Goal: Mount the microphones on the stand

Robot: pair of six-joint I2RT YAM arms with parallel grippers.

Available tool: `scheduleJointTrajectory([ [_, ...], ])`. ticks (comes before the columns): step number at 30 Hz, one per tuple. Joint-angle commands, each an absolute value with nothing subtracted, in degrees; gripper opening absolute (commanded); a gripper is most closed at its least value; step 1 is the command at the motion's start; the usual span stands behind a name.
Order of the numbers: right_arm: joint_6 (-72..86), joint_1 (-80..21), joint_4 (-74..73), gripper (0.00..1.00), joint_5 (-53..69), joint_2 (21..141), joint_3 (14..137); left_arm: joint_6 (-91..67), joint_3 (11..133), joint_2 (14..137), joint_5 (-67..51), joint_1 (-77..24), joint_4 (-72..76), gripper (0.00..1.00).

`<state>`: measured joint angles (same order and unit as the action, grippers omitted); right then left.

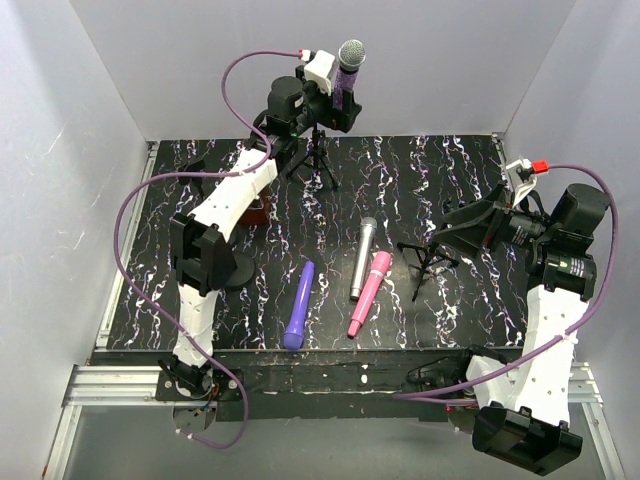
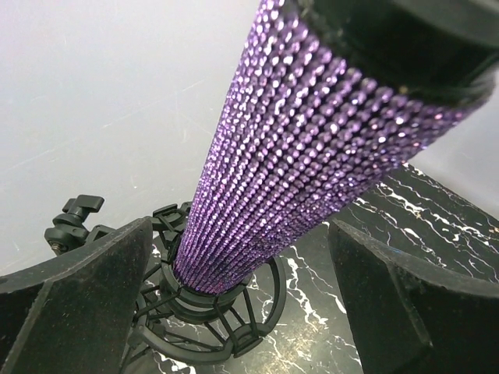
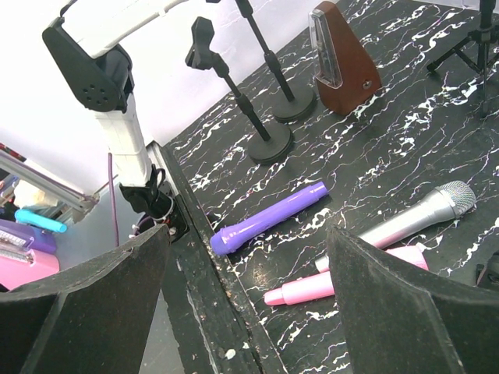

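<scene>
Left wrist | glittery purple microphone (image 2: 312,156) between left jaws, untouched | jaws wide apart

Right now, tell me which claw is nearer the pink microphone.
Right. The right claw hangs open to the right of the pink microphone, slightly farther back. The left claw is at the far edge of the table, open around the glittery purple microphone on its stand.
</scene>
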<state>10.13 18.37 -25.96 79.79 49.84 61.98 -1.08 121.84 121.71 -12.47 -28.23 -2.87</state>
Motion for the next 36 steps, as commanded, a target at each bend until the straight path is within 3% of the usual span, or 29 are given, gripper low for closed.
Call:
scheduleJointTrajectory([
  [1,9.6,18.6,-25.5,0.88,81.4,49.0,62.2,-0.7,121.6,115.8,-13.5,-27.8,1.4,0.96],
  [11,9.5,18.6,-25.5,0.88,82.0,49.5,62.6,1.9,121.3,115.5,-17.7,-27.5,6.1,0.95],
  [16,9.4,18.5,-25.5,0.88,82.4,49.9,62.8,3.2,122.3,116.5,-17.2,-27.5,7.2,0.86],
  [19,9.5,18.6,-25.6,0.88,82.5,50.2,62.8,4.7,124.1,118.3,-17.3,-27.5,7.2,0.72],
  [21,9.4,18.6,-25.6,0.88,82.6,50.2,62.8,5.4,125.5,119.4,-17.3,-27.5,7.0,0.40],
  [25,9.4,18.7,-25.7,0.88,82.7,50.4,62.9,8.0,129.1,121.7,-17.9,-27.5,3.8,0.04],
  [26,9.4,18.6,-25.8,0.88,82.8,50.4,62.9,9.1,129.9,122.3,-17.7,-27.5,2.5,0.00],
  [36,9.4,18.7,-25.6,0.88,82.8,50.7,62.4,12.5,131.0,126.9,-12.3,-27.2,-11.8,0.00],
])
